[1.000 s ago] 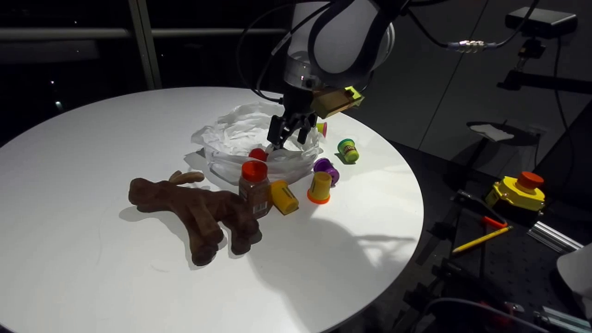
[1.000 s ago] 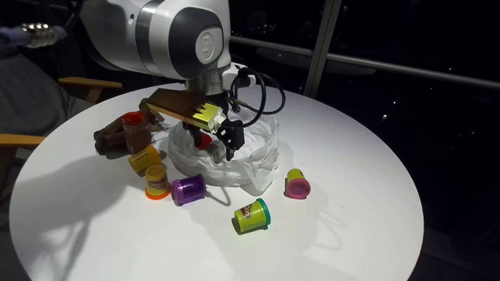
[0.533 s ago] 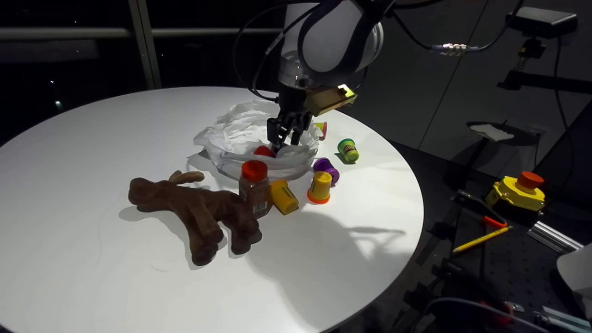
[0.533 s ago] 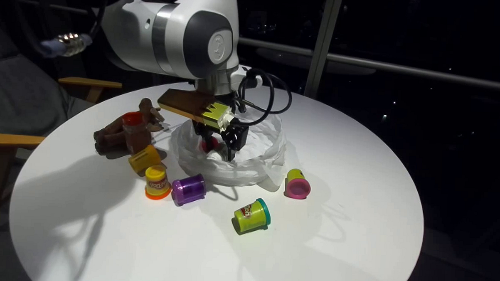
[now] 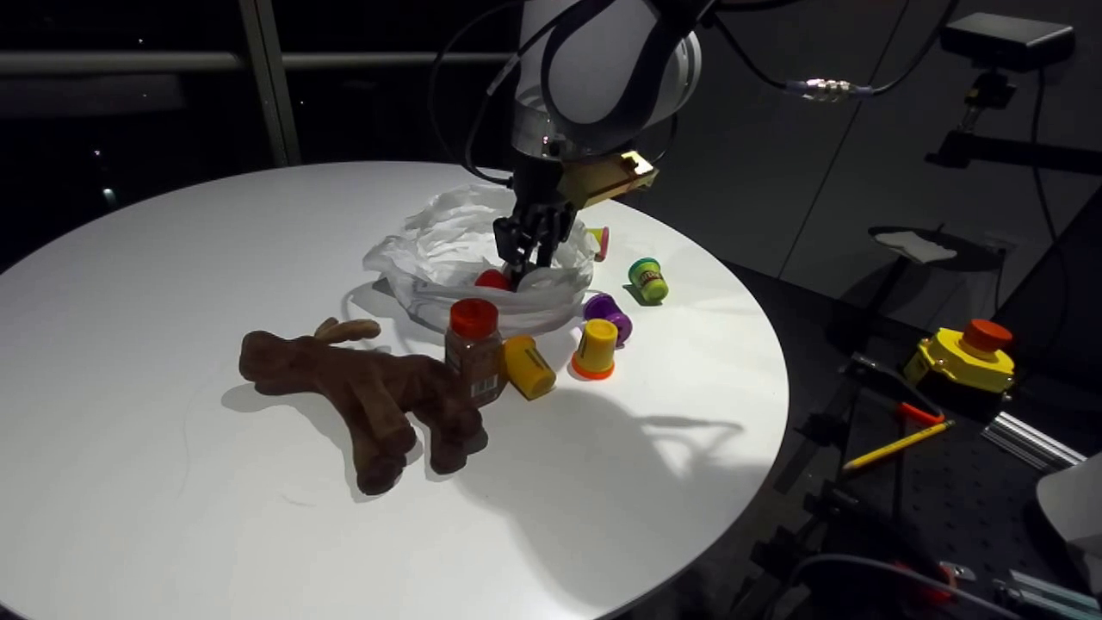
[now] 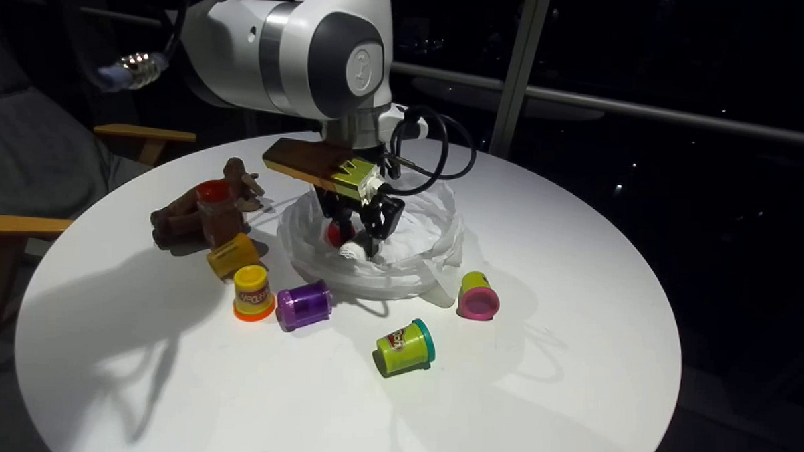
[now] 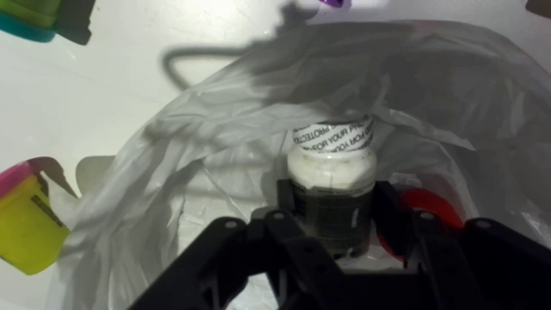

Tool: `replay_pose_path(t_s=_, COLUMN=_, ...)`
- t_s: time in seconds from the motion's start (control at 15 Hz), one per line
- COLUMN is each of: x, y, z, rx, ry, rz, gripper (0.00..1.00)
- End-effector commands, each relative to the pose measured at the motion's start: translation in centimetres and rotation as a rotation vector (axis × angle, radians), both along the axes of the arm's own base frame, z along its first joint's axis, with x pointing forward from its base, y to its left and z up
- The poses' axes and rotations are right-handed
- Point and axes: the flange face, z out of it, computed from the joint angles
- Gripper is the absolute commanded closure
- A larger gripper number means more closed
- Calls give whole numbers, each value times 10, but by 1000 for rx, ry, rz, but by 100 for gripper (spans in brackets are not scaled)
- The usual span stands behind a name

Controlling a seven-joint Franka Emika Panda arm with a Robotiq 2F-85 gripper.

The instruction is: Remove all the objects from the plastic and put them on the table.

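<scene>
A large round table [image 6: 543,391] with a plain white top fills most of the scene. A white robot arm [image 6: 241,53] leans down over a thin, wrinkled, whitish plastic bag [image 6: 373,278] that sits open like a shallow bowl. Beside the bag, to its left in both exterior views, lies a brown branching plush toy [image 5: 344,370], its limbs spread. The black two-fingered gripper [image 7: 335,193] reaches down inside the bag. Just outside the bag's wall, a red-capped clear jar [image 5: 473,357] stands upright. In the wrist view, a white dark-labelled bottle [image 7: 332,176] lies inside the bag — the gripper grasps it, one finger against each side — with its printed cap band partly under a fold of the bag. A purple tub [image 6: 304,306] lies on its side just beside the bag. A yellow tub [image 5: 529,368] lies near the bag, and a little farther out an orange-lidded yellow Play-Doh tub [image 6: 252,291] stands lid down. A teal-lidded green Play-Doh tub [image 6: 401,350] lies apart from the bag, while a pink-lidded yellow tub [image 6: 478,302] lies near the bag, to its right in an exterior view. Inside the bag, next to the bottle, shows a round red thing [image 7: 432,200], partly hidden by the gripper.
</scene>
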Motion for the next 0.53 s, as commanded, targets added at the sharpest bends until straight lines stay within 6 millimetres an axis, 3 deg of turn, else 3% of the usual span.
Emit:
replay_pose_path(t_s=0.0, x=4, y=-12, z=33, rx=31, ry=-6, rz=-86, gripper=79)
replay_pose_path(t_s=0.27, x=-18, y=-27, z=97, rx=90, ry=-50, rz=-193, gripper=79)
replay_pose_path(t_s=0.47, x=-49, y=-43, z=131, rx=123, ry=-43, rz=-260, gripper=79)
